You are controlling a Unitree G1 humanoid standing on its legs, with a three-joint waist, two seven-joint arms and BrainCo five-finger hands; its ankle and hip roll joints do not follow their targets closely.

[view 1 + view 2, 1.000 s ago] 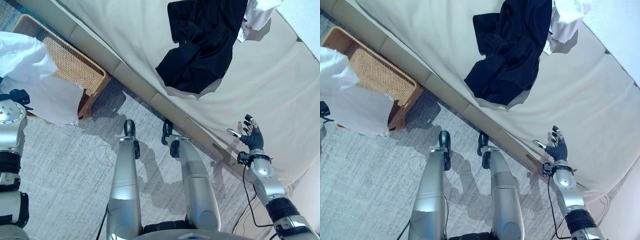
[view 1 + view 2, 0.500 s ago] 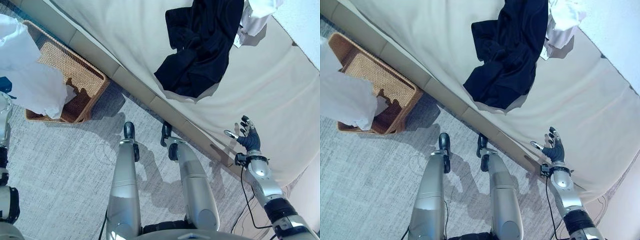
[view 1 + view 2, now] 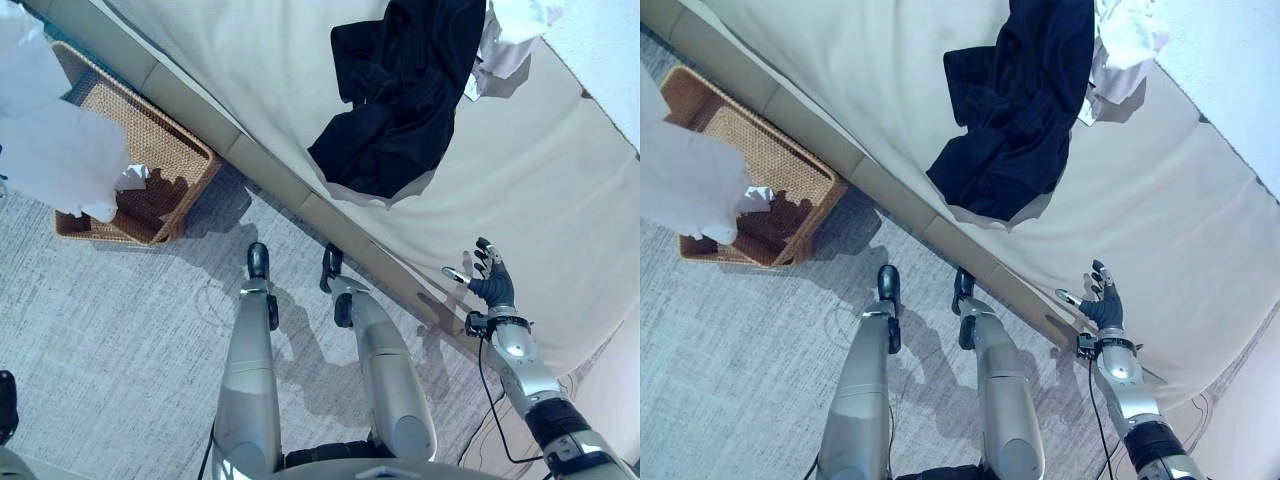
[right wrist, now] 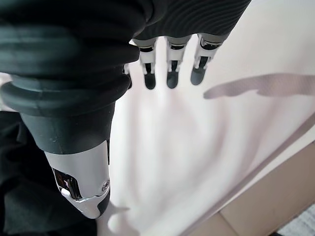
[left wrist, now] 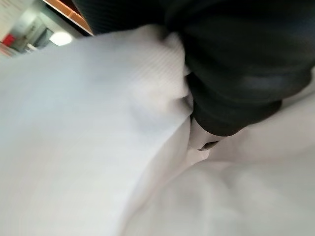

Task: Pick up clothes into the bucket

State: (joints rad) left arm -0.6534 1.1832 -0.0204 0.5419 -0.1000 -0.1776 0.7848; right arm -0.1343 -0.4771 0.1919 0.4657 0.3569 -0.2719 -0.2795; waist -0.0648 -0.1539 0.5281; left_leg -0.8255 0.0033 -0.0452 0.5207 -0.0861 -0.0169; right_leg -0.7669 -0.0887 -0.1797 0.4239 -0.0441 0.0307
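White cloth [image 3: 55, 160] hangs over the near end of the wicker basket [image 3: 175, 160] on the floor; in the left wrist view it bunches against the left hand [image 5: 236, 73], whose fingers are buried in the folds, so I cannot tell their hold. By my reading the step in hand is the drop into the basket: the cloth needs releasing so that it falls inside the rim rather than draping over it. Dark clothes [image 3: 400, 100] and a white garment [image 3: 515, 35] lie on the bed [image 3: 560, 190] near its far edge. Right hand [image 3: 488, 285] hovers, fingers spread and empty, over the bed's near edge. Grey carpet [image 3: 120, 320] covers the floor.
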